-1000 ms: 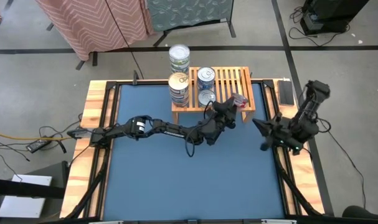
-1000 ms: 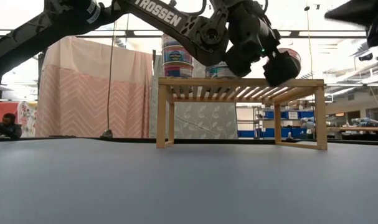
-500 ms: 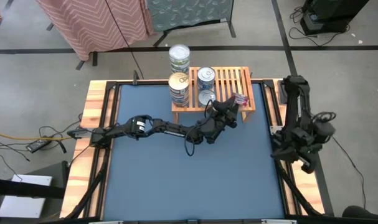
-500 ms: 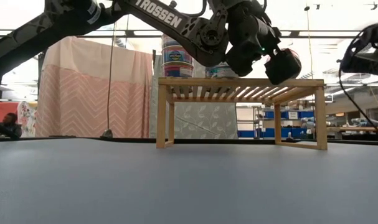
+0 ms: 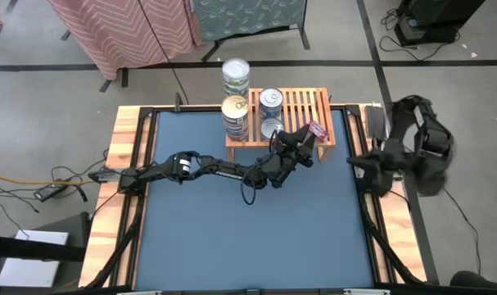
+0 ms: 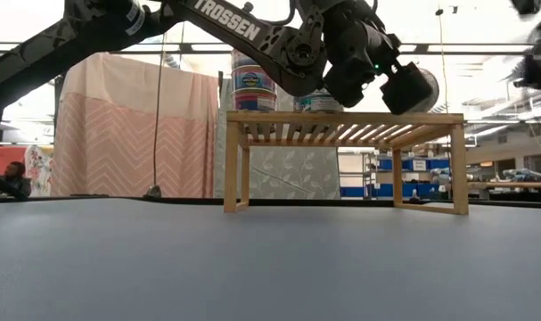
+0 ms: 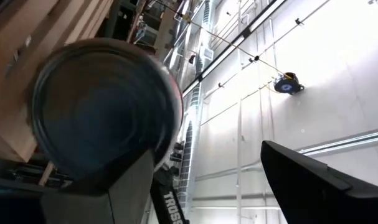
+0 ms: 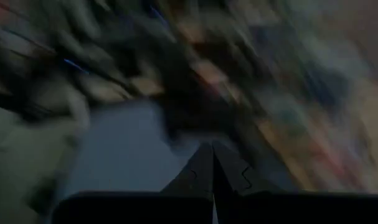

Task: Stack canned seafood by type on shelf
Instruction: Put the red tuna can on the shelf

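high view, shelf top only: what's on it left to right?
Tall can stack at the shelf's left end → blue-labelled can stack → left tool open beside a red-labelled can near the right front corner.

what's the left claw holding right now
The left claw holds nothing; it is part open beside a flat round can with a red label, at the front right of the wooden shelf. The right claw is shut and empty.

A pink chevron curtain (image 5: 121, 29) hangs beyond the blue table (image 5: 232, 229).
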Controlling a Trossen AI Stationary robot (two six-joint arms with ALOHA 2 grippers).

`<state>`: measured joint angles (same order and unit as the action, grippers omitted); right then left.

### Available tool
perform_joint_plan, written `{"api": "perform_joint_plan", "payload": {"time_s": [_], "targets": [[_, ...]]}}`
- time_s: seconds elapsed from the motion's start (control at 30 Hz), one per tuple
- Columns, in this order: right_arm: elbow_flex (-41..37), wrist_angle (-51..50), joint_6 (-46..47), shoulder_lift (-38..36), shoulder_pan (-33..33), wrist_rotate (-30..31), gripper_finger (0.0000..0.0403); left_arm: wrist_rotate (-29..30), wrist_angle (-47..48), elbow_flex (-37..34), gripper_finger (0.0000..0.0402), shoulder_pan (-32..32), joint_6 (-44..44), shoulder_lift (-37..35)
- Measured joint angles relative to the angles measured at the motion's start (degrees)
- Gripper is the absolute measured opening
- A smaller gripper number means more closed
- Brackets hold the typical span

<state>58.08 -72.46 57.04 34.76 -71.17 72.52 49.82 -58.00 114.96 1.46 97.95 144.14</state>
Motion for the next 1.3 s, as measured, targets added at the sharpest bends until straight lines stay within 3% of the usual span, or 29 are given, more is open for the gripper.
{"api": "perform_joint_plan", "payload": {"time_s": [0.07, 0.13, 0.23, 0.4, 0.5, 0.7, 0.9, 1.17, 1.3], "targets": [[-1.2, -13.9, 16.4, 0.9, 7.3, -9.9, 0.0, 0.0, 0.1, 0.0, 0.0296, 0.0, 0.0, 0.0], [-3.7, -17.3, 24.1, 2.7, 14.3, -17.4, 0.0, -0.1, 0.1, 0.0, 0.0296, 0.0, 0.0, 0.0], [-7.1, -13.8, 17.6, 2.4, 23.2, -25.0, 0.0, -0.2, 0.3, 0.0, 0.0296, 0.0, -0.1, 0.0], [-12.0, -7.7, 11.1, 4.9, 33.7, -22.8, 0.0, 0.0, 0.4, 0.0, 0.0296, -0.3, -0.1, 0.0], [-13.9, 2.0, 1.1, 4.6, 37.9, -21.2, 0.0, 0.0, 0.4, 0.0, 0.0296, -0.4, -0.2, 0.0], [-18.0, 19.0, -18.1, 4.2, 49.1, -28.0, 0.0, -0.9, 0.2, 0.0, 0.0296, -0.6, -0.2, 0.0], [-16.0, 20.2, -25.4, 3.3, 56.9, -28.6, 0.0, -4.9, -4.3, 0.0, 0.0296, -0.6, -4.1, 0.0], [-15.2, 21.7, -32.7, 3.6, 63.6, -39.3, 0.0, -10.5, -15.9, 0.0, 0.0296, -0.6, -12.6, 0.0], [-15.8, 21.9, -33.2, 3.9, 64.3, -40.7, 0.0, -14.5, -20.7, 0.0, 0.0296, -0.3, -13.6, 0.0]]}}
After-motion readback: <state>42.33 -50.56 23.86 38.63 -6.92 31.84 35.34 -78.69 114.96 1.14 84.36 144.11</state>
